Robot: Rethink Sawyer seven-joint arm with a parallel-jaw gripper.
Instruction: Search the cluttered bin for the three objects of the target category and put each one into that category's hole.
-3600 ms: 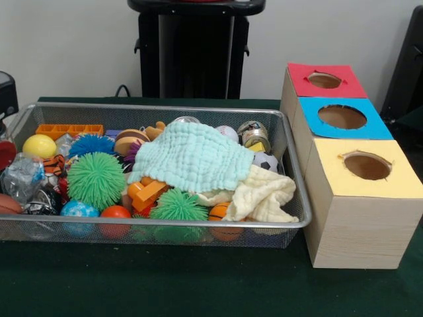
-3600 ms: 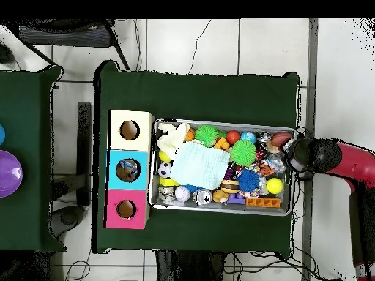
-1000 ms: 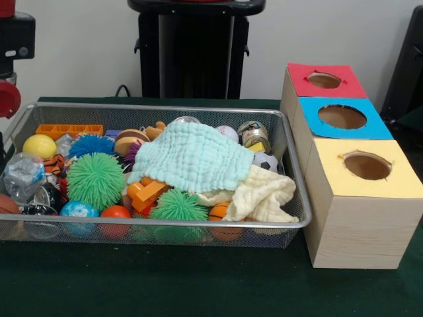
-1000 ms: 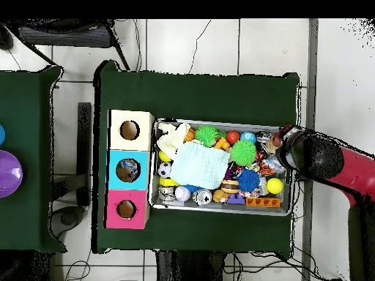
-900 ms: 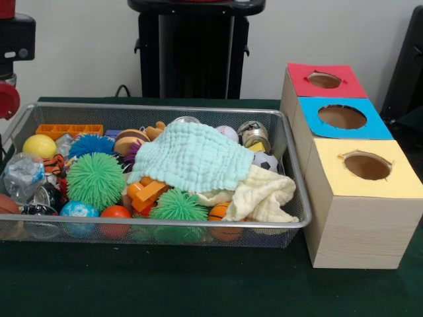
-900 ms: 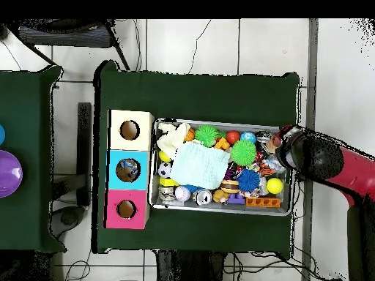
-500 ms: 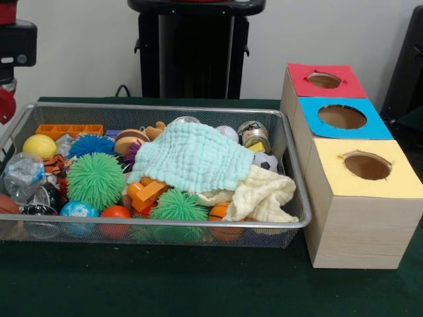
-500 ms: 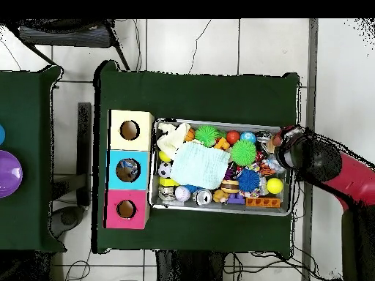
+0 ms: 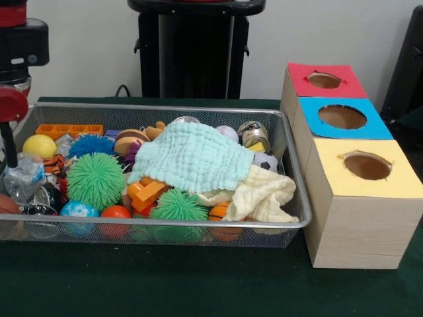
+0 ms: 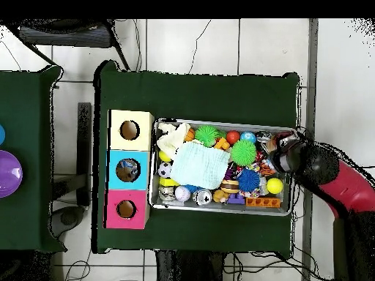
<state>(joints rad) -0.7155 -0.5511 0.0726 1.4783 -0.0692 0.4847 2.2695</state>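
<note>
Jaws cannot be made out in either view, so whether they are open or hold anything is unclear; only the red and black arm (image 9: pixel 16 53) shows, standing over the left end of the bin in the front view, with a thin dark rod reaching down among the toys there

Nearest on the green bench (image 9: pixel 165 284) sits the yellow-topped box (image 9: pixel 365 205) with its round hole, just beside the right end of the wire bin (image 9: pixel 158 228). Along the bin's near wall lie a blue ball (image 9: pixel 79 210), a red ball (image 9: pixel 115 212), a small green spiky ball (image 9: pixel 177 205) and a cream cloth (image 9: pixel 264 197). Behind them are a large green spiky ball (image 9: pixel 96 179), orange blocks (image 9: pixel 147 193) and a mint cloth (image 9: pixel 192 157) heaped over the middle. Further back sit a yellow ball (image 9: pixel 39 146), a blue spiky ball (image 9: pixel 91 144) and a soccer ball (image 9: pixel 266 161). Against the far wall lies an orange brick (image 9: pixel 69 129). The blue-topped box (image 9: pixel 340 119) and the red-topped box (image 9: pixel 324 80) stand beyond the yellow one
</note>
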